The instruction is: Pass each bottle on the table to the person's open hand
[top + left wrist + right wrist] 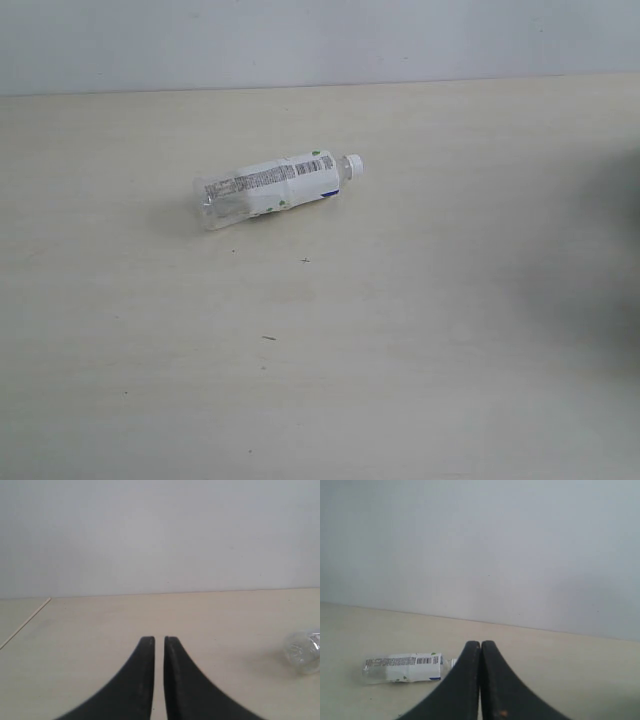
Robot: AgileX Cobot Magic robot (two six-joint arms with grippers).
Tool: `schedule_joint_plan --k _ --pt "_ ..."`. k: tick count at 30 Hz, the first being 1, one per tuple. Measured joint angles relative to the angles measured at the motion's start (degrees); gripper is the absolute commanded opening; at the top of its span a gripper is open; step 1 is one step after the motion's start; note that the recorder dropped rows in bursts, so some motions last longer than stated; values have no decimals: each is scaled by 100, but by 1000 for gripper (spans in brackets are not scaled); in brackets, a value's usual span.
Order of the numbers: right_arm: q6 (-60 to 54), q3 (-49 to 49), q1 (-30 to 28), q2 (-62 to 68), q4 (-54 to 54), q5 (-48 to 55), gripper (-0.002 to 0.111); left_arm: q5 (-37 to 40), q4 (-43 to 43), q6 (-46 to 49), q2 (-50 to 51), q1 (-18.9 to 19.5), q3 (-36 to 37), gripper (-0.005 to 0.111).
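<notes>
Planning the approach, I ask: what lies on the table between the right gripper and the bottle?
Nothing; in the right wrist view only bare table separates the right gripper from the lying bottle.

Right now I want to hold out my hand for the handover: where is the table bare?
The table is bare nearly everywhere: the near stretch in front of the lying bottle, the wide right side beyond its cap, the left past its base. Only the bottle's spot is taken.
</notes>
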Motion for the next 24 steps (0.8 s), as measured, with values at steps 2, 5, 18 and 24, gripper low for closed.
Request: schedule_joint_plan --k 2,5,18,24 --pt "24 80 0 0 14 -32 0 0 0 0 0 0 0 10" --pt "38 126 0 0 35 -65 0 0 0 0 0 0 0 10" --pt "46 139 0 0 46 -76 0 0 0 0 0 0 0 10" --pt "50 139 0 0 46 -76 0 0 0 0 0 0 0 10"
